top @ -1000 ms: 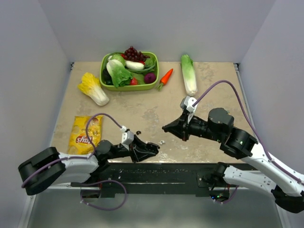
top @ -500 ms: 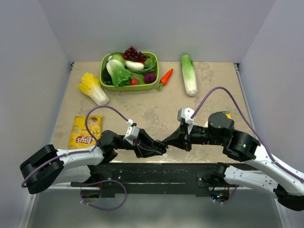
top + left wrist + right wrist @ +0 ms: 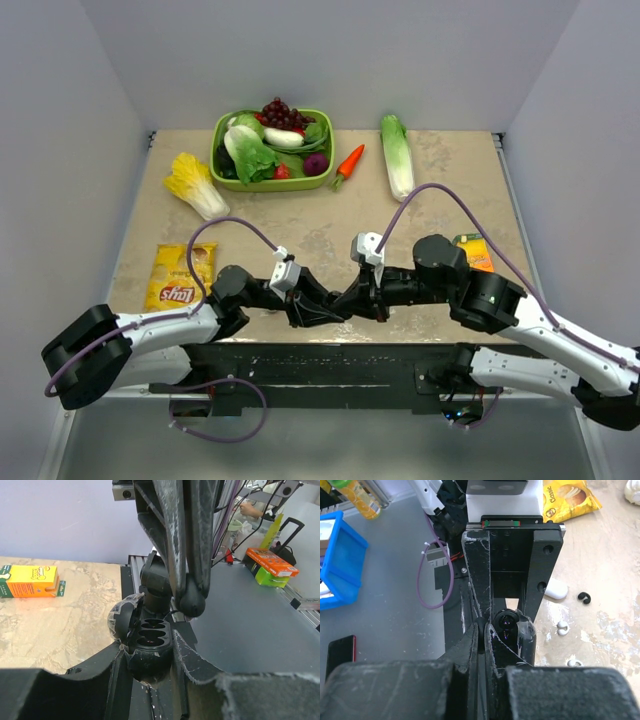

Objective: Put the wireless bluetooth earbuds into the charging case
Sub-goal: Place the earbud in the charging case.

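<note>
My left gripper is shut on a black charging case, holding it upright with its taped lid swung open and the slots bare. My right gripper is shut on a small black earbud, which sits just above and to the right of the slots. In the top view the two grippers meet tip to tip at the table's near edge. On the table lie a white pebble-shaped case, two tiny white buds and another black bud.
A yellow chip bag lies at the left and an orange juice box at the right. At the back are a green basket of vegetables, a yellow cabbage, a carrot and a long green cabbage.
Both arms have closed in on each other. The right gripper came left and down, and the left gripper came right with the case. Their tips now meet.
</note>
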`<state>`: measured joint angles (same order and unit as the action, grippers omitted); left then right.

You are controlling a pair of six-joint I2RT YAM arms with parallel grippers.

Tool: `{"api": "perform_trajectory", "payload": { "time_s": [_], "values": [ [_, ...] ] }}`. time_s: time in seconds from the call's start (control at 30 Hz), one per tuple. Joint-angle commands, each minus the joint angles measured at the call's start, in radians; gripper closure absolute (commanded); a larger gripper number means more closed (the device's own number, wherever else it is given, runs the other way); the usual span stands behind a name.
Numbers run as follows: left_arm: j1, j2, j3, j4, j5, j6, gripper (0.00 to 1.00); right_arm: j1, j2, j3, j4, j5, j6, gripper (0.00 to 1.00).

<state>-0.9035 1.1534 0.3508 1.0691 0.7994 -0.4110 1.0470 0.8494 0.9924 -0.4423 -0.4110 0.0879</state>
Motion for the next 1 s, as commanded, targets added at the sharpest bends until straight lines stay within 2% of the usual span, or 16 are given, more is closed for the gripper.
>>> {"api": "perform_trajectory", "payload": {
  "time_s": [0.0, 0.4, 0.97],
  "values": [
    [0.005, 0.003, 0.048, 0.015, 0.02, 0.028, 1.0, 0.011, 0.016, 0.006, 0.019, 0.024, -0.008, 1.0],
    [0.005, -0.011, 0.042, 0.019, 0.009, 0.031, 1.0, 0.022, 0.027, 0.006, -0.003, 0.159, 0.001, 1.0],
    [0.005, -0.023, 0.06, 0.008, 0.001, 0.041, 1.0, 0.054, 0.042, -0.011, -0.022, 0.189, 0.0, 1.0]
  ]
}}
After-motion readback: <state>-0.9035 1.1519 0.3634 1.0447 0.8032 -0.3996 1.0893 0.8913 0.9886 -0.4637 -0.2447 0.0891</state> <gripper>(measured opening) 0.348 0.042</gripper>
